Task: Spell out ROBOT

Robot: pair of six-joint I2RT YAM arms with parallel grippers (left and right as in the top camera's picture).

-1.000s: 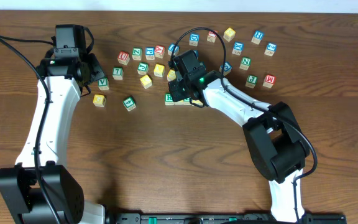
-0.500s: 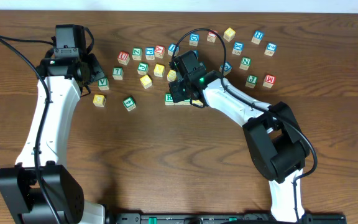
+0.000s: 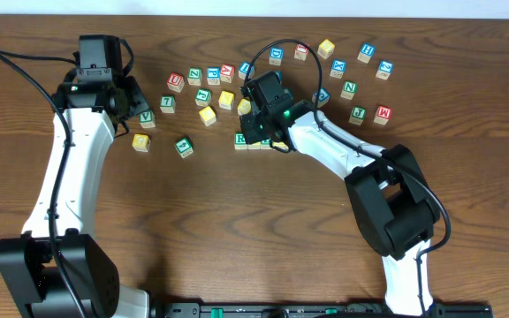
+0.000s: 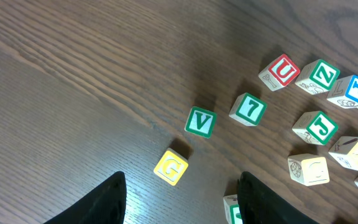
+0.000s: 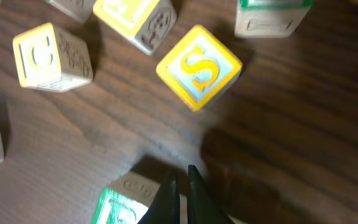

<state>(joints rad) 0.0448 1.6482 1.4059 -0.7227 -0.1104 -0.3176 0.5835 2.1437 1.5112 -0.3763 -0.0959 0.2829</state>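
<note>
Nothing differs from the earlier frames: both arms sit as before and no cube has shifted.

The right gripper (image 5: 180, 185) has its fingers pressed together with nothing between them. Its tips hang at the edge of the green-framed R wooden cube (image 3: 240, 140); whether they touch it cannot be told. That cube lies mid-table at the left end of a short row, and the row's other cubes are mostly hidden under the right wrist. In the right wrist view a yellow-framed S cube (image 5: 199, 67) sits turned corner-on just beyond the tips. A yellow-framed C cube (image 5: 42, 56) lies to its left, apart from it.

The left gripper (image 3: 136, 102) is partly spread and holds nothing, hovering over the left end of the scatter. Below it lie a yellow-framed G cube (image 4: 171, 167), a green-framed V cube (image 4: 200, 121) and a green-framed 7 cube (image 4: 248, 109), none touching.

A lone green-framed cube (image 3: 184, 147) lies between the G and the R; its letter is too small to read.

The remaining cubes are strung along the far side of the dark brown wooden table (image 3: 237, 238), a few near its far edge. The near half is bare wood, with wide room in front of the R row and left of the G cube. To the right of the row the right arm's links cross the table.
</note>
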